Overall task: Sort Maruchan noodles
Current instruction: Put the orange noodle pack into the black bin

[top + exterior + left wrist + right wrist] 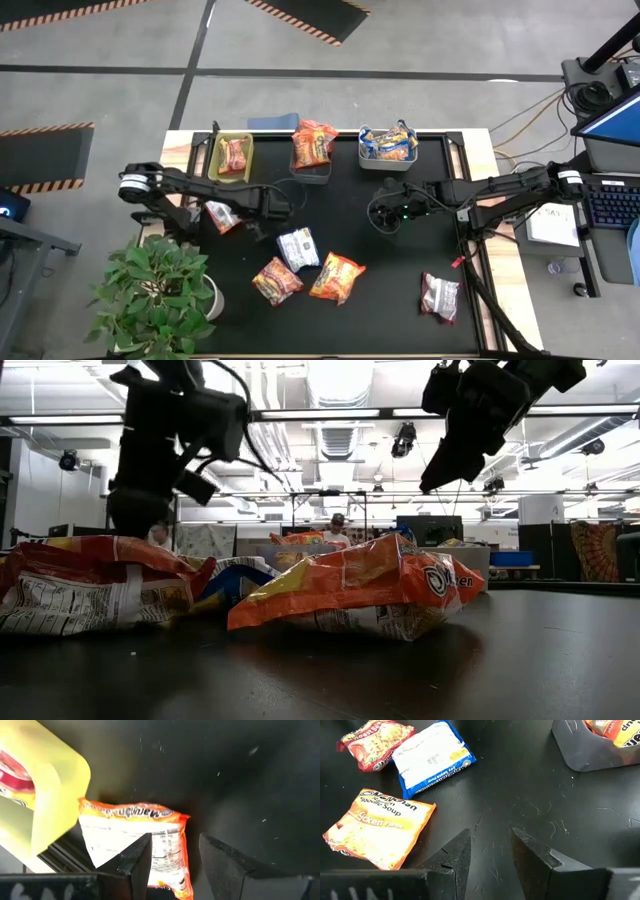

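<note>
Three bins stand along the far edge. A yellow-green bin holds a red packet, a dark bin orange ones, and a third bin blue-and-yellow ones. Loose Maruchan packets lie flat on the black mat: a white-backed, orange-edged one beside the yellow-green bin, a blue-and-white one, two orange ones and a red-and-silver one. My left gripper points steeply down, open, over the white-backed packet's edge. My right gripper hangs open above bare mat. My left gripper comes from above at the white-backed packet, which lies flat on the mat. One finger stands in front of the packet's printed back and the other over bare mat beside its orange edge. Whether either finger touches it, I cannot tell.
A potted plant overhangs the table's near left corner. Bare mat lies between the dark bin and my right gripper. In the low view the orange packet and another packet fill the foreground, and a person stands far behind the table.
</note>
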Robot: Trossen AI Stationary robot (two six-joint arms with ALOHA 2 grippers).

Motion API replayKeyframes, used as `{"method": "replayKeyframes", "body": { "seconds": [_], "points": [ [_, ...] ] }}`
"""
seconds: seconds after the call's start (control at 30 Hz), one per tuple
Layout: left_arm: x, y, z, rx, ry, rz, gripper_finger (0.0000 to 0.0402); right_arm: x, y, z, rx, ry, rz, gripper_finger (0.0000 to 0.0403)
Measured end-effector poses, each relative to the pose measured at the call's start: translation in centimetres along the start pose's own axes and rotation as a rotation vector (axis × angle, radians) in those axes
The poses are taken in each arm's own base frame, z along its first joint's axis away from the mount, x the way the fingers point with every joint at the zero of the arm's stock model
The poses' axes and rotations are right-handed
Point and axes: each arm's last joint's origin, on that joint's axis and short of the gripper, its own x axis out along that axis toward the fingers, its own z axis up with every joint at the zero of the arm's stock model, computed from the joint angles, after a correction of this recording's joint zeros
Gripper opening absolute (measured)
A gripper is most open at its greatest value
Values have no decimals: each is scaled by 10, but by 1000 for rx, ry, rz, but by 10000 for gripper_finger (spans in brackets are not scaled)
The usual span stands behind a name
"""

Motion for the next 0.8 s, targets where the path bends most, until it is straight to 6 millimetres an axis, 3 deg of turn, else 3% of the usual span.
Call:
{"method": "replayKeyframes", "body": {
  "seconds": [0.27,0.6,0.8],
  "points": [
    [17,0,-5,-13,61,-21,154,0,0,0,0,0,0,132],
    [35,0,-9,-24,32,4,198,0,0,1,0,-9,2,123],
    [41,-2,-8,15,5,-19,186,0,0,1,1,-15,3,129]
  ]
}}
